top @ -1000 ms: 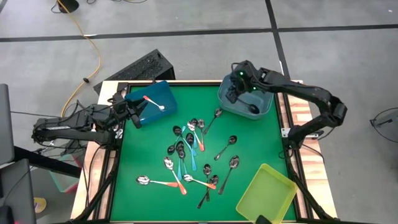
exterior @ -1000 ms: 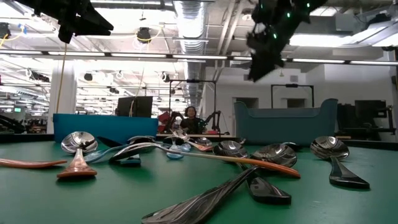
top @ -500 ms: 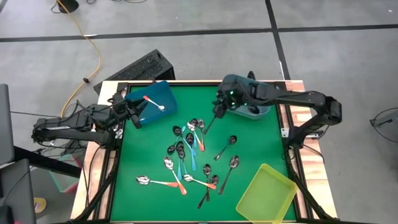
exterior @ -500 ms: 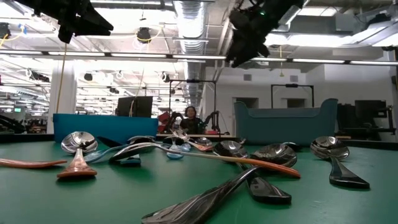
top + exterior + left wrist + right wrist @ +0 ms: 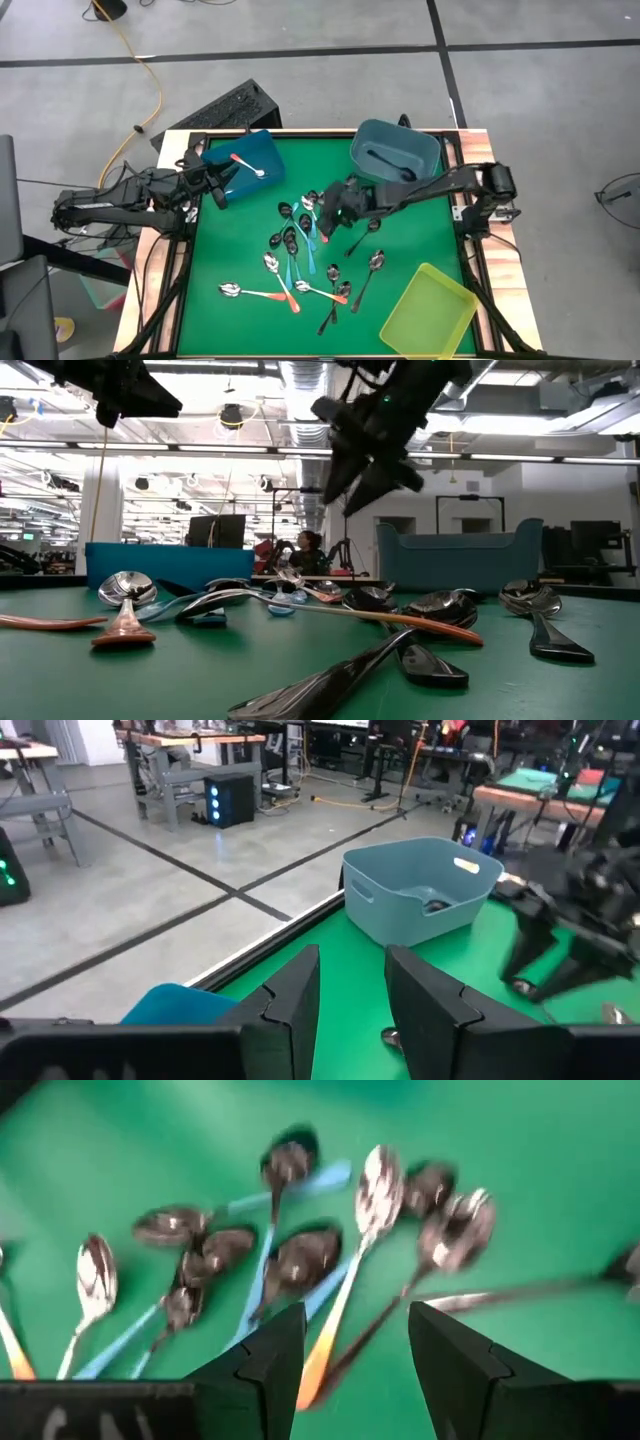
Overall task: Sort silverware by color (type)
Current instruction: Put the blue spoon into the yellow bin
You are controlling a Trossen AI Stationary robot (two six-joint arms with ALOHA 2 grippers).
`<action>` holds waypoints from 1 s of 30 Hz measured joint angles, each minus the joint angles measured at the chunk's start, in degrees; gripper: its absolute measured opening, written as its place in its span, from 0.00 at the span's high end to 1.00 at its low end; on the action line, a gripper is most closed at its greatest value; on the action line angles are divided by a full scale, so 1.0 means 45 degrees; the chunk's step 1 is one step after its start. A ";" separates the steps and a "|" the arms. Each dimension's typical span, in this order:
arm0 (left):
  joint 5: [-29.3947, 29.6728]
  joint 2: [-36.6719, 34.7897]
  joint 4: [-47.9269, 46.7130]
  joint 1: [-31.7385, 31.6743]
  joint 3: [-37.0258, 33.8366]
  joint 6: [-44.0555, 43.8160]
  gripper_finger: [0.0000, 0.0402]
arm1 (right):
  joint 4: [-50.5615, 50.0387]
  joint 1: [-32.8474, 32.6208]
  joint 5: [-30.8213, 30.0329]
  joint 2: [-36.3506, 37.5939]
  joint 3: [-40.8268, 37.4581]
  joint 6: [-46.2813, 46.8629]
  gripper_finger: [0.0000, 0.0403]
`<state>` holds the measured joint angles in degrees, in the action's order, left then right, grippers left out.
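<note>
Right gripper (image 5: 330, 212): jaws open, empty, above spoons (image 5: 305, 240); isolate one handle before closing; left gripper (image 5: 222, 182): open, idle.

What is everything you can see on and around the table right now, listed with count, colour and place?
Loose spoons: over a dozen, handles orange-red, light blue or dark metal, scattered mid-mat.
Blue bin: one, far-left corner, holding one orange-red-handled spoon.
Grey-blue bin: one, far-right corner, holding one dark spoon.
Yellow-green bin: one, near-right corner, nothing visible in it.
Table: one, green mat, wooden edge.
Box: one, black, on the floor beyond the table.
Cable: one, orange, on the floor.
Person: one, seated in the room behind.
Left end effector: open, empty, by the blue bin.
Right end effector: open, empty, above the spoon cluster.
</note>
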<state>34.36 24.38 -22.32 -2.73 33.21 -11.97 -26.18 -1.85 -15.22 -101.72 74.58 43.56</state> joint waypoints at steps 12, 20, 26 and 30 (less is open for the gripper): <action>-0.0644 0.0165 -0.0239 -0.0013 0.0000 0.1181 0.75 | -0.1056 -0.1434 -0.0513 -0.3463 0.2920 0.1720 0.52; -0.0922 0.0435 -0.0269 -0.0010 0.0000 0.1174 0.75 | -0.2573 -0.1862 -0.0832 -0.5796 0.5704 0.1681 0.52; -0.1033 0.0476 -0.0300 -0.0003 0.0000 0.0793 0.75 | -0.3759 -0.2213 -0.0976 -0.7048 0.6986 0.2525 0.52; -0.1440 0.0484 -0.0399 0.0006 0.0000 0.0264 0.75 | -0.4052 -0.2454 -0.0947 -0.7435 0.7268 0.3395 0.53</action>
<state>27.88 26.56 -24.12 -2.70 33.21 -10.78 -44.41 -12.89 -19.48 -135.17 107.28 58.84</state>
